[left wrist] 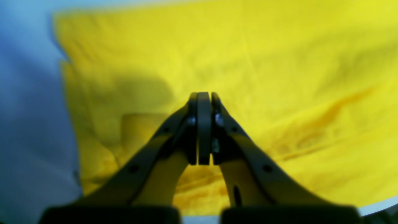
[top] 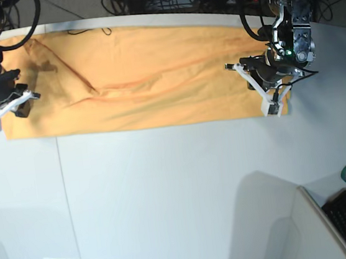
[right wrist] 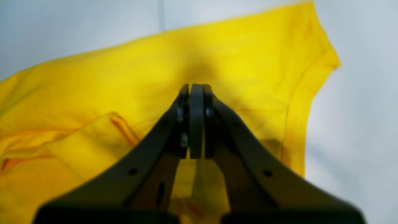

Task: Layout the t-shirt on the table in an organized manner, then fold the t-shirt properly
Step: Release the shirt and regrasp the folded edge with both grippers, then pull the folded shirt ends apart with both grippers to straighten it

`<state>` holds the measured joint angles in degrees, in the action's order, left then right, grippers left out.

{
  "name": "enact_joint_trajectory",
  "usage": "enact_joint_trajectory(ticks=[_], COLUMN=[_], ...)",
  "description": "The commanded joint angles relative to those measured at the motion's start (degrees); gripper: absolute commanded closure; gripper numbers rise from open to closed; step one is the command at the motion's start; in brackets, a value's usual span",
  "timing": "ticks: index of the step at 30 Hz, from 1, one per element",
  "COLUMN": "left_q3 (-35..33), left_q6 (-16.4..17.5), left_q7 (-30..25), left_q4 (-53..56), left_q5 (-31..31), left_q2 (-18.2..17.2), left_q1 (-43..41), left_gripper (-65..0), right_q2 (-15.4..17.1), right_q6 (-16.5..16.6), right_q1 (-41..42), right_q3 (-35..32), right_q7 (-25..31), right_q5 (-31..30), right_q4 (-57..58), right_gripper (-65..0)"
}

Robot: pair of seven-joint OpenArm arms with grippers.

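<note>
Left end effector (left wrist: 204, 129): fingers seen pressed together, nothing visibly clamped, hovering over the t-shirt (top: 148, 76) near its edge on the base view's right. Right end effector (right wrist: 196, 121): fingers likewise closed together, positioned over the opposite shirt end, by the hemmed edge. No readable writing or label is made out; both wrist views are blurred. T-shirt is spread as 1 long band along the far side of the surface (top: 180, 191), with diagonal creases left of centre. Near edge is fairly straight. Wide bare surface is seen in front of the shirt, crossed by 1 thin dark seam (top: 67, 198).
</note>
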<state>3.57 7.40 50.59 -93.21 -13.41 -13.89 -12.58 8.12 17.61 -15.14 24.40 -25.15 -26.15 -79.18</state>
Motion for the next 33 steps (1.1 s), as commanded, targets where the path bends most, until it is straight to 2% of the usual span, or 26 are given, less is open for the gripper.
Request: enact_joint_trajectory(ticks=[1, 4, 9, 14, 16, 20, 25, 29, 33], left_q3=[0.6, 0.6, 1.22, 1.57, 3.77, 4.73, 4.21, 0.51, -0.19], left_q6=[-0.41, -0.41, -0.41, -0.41, -0.41, -0.41, -0.41, -0.41, -0.41], left_q7=[-1.14, -1.31, -1.4, -1.4, -1.4, -1.4, -1.4, -1.75, -5.8], left_q4=[-0.2, 2.7, 4.37, 0.51, -0.02, 3.14, 15.01, 22.31, 26.0], left_q5=[0.44, 0.53, 0.53, 0.0, 0.0, 0.53, 0.53, 0.09, 0.53], left_q2=[-0.92, -1.98, -2.59, -3.65, -3.3, -1.71, -0.4, -0.31, 1.54], left_q1=[-0.21, -2.32, -3.82, -5.05, -4.7, -0.3, 7.26, 11.74, 14.47], left_gripper=[0.0, 0.0, 0.0, 0.0, 0.0, 0.0, 0.0, 0.0, 0.0], right_q2=[0.98, 1.42, 3.0, 2.74, 2.47, 1.95, 3.35, 5.2, 6.61], right_q6=[0.2, 0.2, 0.2, 0.2, 0.2, -0.07, -0.16, -0.16, -0.16], right_q1=[0.94, 2.78, 4.19, 1.99, 0.32, 0.59, 5.77, 10.52, 12.81], right_q3=[0.34, 0.34, 0.34, 0.43, 0.34, -2.21, -3.61, -3.44, -3.35], right_q7=[0.66, 0.66, 0.66, 0.49, 0.4, 0.49, 0.75, 1.1, 5.23], right_q5=[-0.35, -0.27, -0.27, -0.27, -0.27, -0.27, -0.27, -0.27, -0.27], right_q4=[1.33, 7.57, 10.83, 5.11, 0.72, -0.08, 11.18, 19.62, 24.1], right_gripper=[0.0, 0.0, 0.0, 0.0, 0.0, 0.0, 0.0, 0.0, 0.0])
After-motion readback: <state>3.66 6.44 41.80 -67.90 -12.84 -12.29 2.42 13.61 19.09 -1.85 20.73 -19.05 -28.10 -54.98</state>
